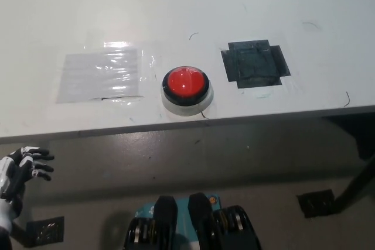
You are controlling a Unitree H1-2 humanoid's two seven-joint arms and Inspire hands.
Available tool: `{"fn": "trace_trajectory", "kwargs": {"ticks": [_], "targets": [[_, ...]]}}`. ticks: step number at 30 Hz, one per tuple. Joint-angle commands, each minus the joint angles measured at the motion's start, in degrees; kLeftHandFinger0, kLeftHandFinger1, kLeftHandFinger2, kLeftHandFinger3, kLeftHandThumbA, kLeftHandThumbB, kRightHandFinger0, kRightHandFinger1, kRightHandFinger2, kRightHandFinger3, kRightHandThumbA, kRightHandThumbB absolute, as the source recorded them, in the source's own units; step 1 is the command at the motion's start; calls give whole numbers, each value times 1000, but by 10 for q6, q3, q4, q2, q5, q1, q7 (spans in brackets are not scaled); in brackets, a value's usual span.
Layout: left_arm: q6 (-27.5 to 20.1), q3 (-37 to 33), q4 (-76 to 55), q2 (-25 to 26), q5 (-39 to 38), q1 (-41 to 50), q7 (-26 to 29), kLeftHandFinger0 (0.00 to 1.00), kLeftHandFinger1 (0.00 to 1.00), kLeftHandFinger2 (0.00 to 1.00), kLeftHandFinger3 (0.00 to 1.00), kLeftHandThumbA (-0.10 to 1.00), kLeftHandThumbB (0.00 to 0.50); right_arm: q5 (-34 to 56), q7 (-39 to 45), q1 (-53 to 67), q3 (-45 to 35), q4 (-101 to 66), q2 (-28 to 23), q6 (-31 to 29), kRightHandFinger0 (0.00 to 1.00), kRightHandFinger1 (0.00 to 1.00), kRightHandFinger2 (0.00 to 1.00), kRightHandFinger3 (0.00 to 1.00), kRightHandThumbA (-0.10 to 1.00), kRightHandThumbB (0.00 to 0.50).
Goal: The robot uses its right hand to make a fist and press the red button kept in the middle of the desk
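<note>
A round red button [186, 84] on a black and white base sits on the white desk [187, 10], close to its near edge and about midway across. My white left hand [22, 169] hangs below the desk edge at the lower left, well away from the button, with its fingers apart and nothing in it. My black right hand does not show in the head view.
A clear taped plastic sheet [99, 75] lies left of the button. A black taped patch [255, 63] lies to its right. Below the desk edge is grey floor, with a dark desk leg [356, 185] at the lower right.
</note>
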Motion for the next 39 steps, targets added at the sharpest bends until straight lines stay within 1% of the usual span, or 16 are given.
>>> {"fn": "trace_trajectory", "kwargs": {"ticks": [1,2,5,8,9,10,12,15,19,22,25,27,30,33,36,39], "targets": [[2,4,-14,14,-16,-10,-8,397,411,485,517,590,41,-17,13,-90,38,4,-9,-4,455,498,456,506,791,204],[-3,2,-13,16,-12,-9,-9,394,411,482,516,590,20,-16,12,-108,46,13,-2,-6,318,304,283,350,775,205],[-11,1,-9,14,-4,-6,-4,359,379,454,504,594,43,-21,6,-160,72,37,22,-14,74,37,63,155,732,227],[-8,0,-12,14,-1,-5,-2,388,406,488,521,605,39,-24,4,-209,98,66,56,-24,0,0,0,33,709,239],[-8,0,-12,14,-1,-5,-2,389,407,493,523,603,39,-24,3,-212,99,68,58,-24,0,17,73,58,710,238],[-3,-1,-16,12,-4,-4,-2,408,423,512,539,594,23,-35,0,-224,111,75,67,-27,0,91,260,148,726,205],[-2,0,-16,11,-7,-4,-4,407,420,504,532,583,21,-38,1,-240,118,93,79,-40,0,158,391,272,720,190],[6,0,-20,12,-9,-4,-4,370,389,476,517,593,26,-36,13,-269,129,132,100,-68,0,1,264,250,731,196],[-6,-1,-13,13,-8,-4,-8,419,435,515,532,594,16,-31,19,-296,145,127,137,-69,0,0,210,220,705,187],[2,1,-16,11,-12,-4,-7,400,417,498,525,589,33,-30,15,-304,149,123,155,-57,0,0,215,247,684,197],[-2,-1,-20,11,-6,-4,-4,386,408,494,530,581,13,-23,14,-312,153,130,188,-50,0,0,240,300,629,163],[-12,-4,-9,14,1,-7,-5,368,390,476,510,602,17,-35,14,-310,163,143,198,-64,0,6,279,317,666,180],[-7,0,-14,10,-12,-4,-7,407,420,497,535,589,23,-53,13,-304,180,175,221,-89,0,11,288,318,662,134],[-3,-3,-22,6,-10,-3,-5,410,428,506,523,581,14,-56,15,-299,185,197,233,-99,0,0,265,297,664,140],[3,-3,-18,7,-10,-7,-4,385,400,474,490,616,77,-58,17,-293,189,236,251,-119,0,0,250,279,659,127],[3,-2,-21,7,-18,-10,-9,376,399,474,489,616,81,-42,28,-279,180,273,272,-146,0,0,261,292,618,115]]}}
